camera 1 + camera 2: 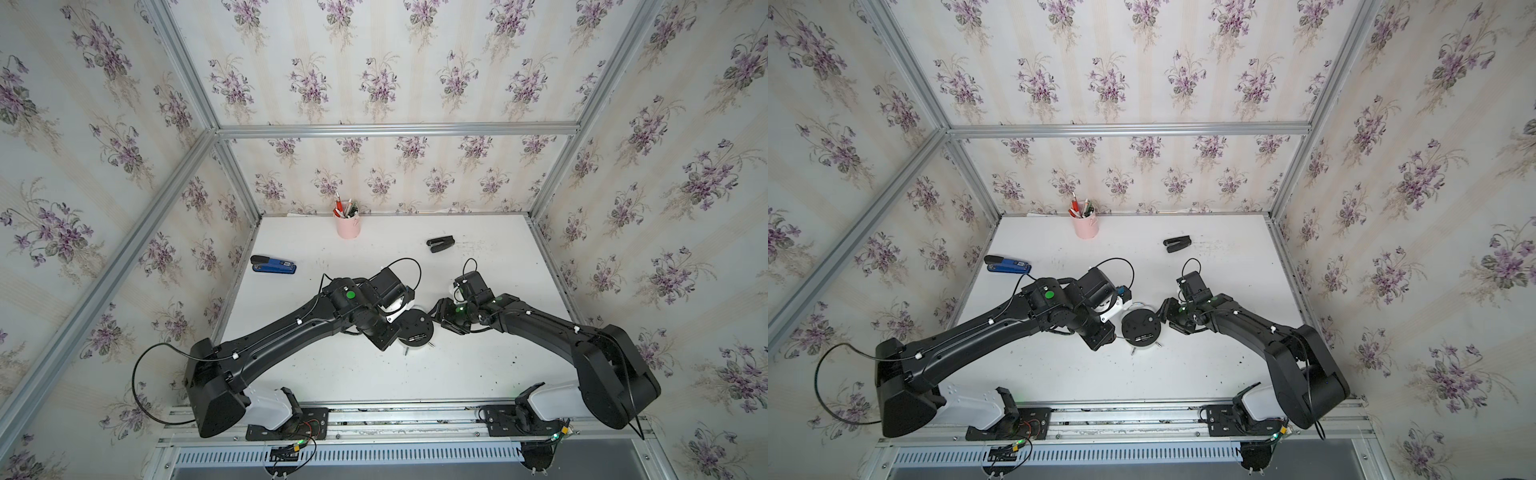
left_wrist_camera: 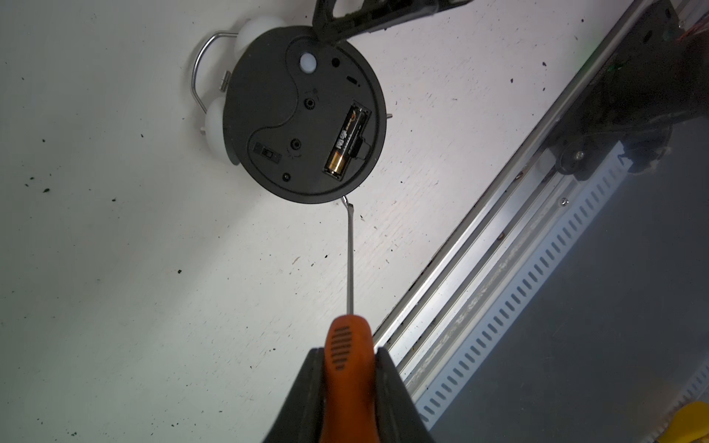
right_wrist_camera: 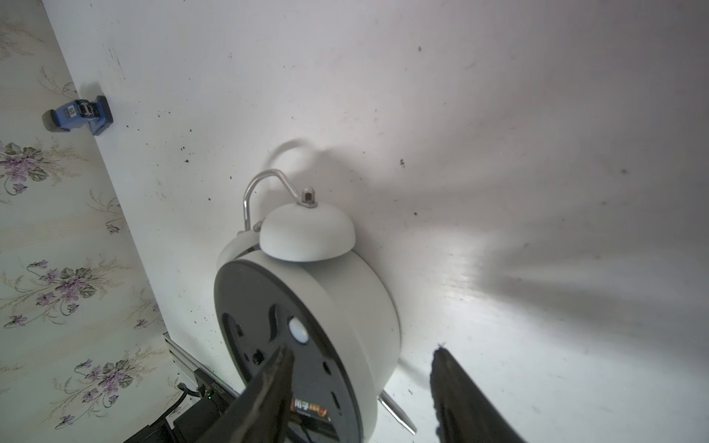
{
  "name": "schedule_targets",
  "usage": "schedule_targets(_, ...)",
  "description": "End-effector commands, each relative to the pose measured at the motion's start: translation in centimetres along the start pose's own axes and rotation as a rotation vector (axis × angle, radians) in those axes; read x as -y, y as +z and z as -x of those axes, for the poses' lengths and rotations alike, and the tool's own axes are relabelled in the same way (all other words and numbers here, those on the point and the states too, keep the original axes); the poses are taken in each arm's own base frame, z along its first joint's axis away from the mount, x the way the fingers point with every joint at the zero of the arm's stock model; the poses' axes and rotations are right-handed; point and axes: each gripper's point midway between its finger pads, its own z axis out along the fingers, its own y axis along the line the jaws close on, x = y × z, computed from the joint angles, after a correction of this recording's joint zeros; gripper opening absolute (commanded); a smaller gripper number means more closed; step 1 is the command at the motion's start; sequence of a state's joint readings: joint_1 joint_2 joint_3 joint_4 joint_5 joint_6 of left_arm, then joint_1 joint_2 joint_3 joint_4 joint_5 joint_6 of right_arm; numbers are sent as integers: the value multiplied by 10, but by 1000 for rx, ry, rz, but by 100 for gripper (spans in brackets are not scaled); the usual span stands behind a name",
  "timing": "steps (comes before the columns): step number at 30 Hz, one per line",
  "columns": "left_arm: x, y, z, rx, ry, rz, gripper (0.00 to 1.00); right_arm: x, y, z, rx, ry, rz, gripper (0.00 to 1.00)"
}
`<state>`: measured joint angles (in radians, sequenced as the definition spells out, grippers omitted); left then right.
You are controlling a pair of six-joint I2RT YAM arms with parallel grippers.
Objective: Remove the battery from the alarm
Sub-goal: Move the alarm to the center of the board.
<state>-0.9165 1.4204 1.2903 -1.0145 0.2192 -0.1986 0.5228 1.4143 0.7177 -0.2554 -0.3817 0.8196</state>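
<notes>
Face down on the table, the alarm (image 2: pixel 268 115). We see the battery (image 2: pixel 343 142) seated in its open bay, long axis left–right, gold end toward the nearer tool, the screwdriver (image 2: pixel 350 383) clamped in the left gripper (image 2: pixel 349 351). The right gripper (image 3: pixel 362 349) straddles the rim, jaws apart.

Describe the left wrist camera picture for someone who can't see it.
A white alarm clock lies face down on a white table, black back up, with a battery in its open slot. The left claw grips an orange-handled screwdriver whose tip is at the clock's rim.
</notes>
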Motion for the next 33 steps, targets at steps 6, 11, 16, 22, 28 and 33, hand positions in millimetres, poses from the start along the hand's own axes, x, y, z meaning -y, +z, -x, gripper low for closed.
schedule_targets(6,1,23,13,-4,12,-11,0,-15,6,-13,-21,-42,31,57)
schedule_targets(11,-4,26,17,-9,19,18,0,-14,8,-16,-22,-40,27,55)
schedule_targets(16,-8,33,14,-35,24,46,0,-12,8,-15,-15,-42,16,55)
schedule_targets(22,-6,37,13,-68,49,75,0,-13,7,-16,-12,-45,13,54)
schedule_targets(28,-6,43,9,-93,56,87,0,-12,6,-16,-7,-45,13,54)
schedule_targets(33,-7,43,8,-95,60,101,0,-13,6,-16,-5,-47,13,54)
